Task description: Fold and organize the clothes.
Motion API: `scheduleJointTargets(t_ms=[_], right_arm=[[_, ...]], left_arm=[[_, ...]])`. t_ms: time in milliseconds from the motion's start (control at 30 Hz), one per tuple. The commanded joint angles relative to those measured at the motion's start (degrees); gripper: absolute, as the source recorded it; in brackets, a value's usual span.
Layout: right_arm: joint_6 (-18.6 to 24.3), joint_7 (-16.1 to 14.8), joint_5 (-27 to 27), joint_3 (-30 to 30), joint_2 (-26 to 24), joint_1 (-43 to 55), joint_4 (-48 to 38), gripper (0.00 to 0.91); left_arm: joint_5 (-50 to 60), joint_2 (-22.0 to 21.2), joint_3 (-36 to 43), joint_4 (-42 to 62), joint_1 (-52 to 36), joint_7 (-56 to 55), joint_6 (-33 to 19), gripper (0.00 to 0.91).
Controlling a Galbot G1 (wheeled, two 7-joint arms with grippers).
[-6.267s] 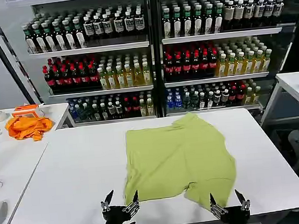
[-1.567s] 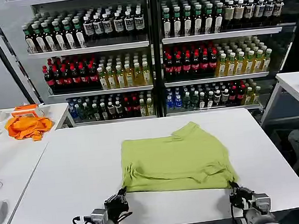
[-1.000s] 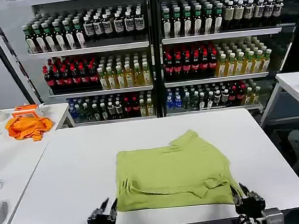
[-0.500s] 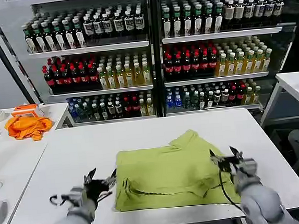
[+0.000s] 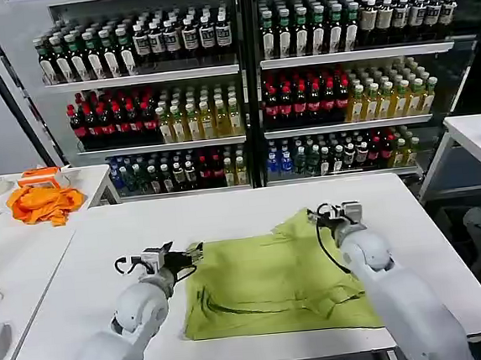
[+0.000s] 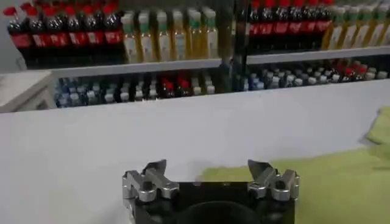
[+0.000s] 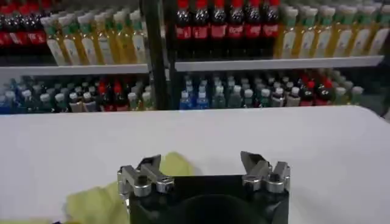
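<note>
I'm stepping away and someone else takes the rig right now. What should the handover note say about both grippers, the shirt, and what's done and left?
Left gripper: open, empty, at the far left corner of the lime yellow-green knit T-shirt.
Right gripper: open, empty, over the shirt's raised far right corner.
T-shirt: on the white table, near the front edge, lying as a rough rectangle with loose creases along its near side.
Done: looks folded once.
Left: probably further folds and tidying.

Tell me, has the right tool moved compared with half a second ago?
Yes. In the head view the right tool has moved away from the table's near edge toward the bottle shelves. It now hovers open over the far sleeve of the T-shirt.
</note>
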Motion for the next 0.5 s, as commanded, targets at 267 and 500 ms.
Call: scheduleJointTargets(t_ms=[267,500], right_arm=[[-0.3,-0.4,3.1,-4.3,1.4,4.7,-8.1,0.0],[-0.3,-0.7,3.8,-4.5,1.2,4.1,-6.4,0.0]], left_arm=[[-3.9,0.8,4.2,5.0,-3.1,2.8,0.9,0.151],[-3.5,0.4,4.0,5.4,-2.8,3.3,0.8,0.02]])
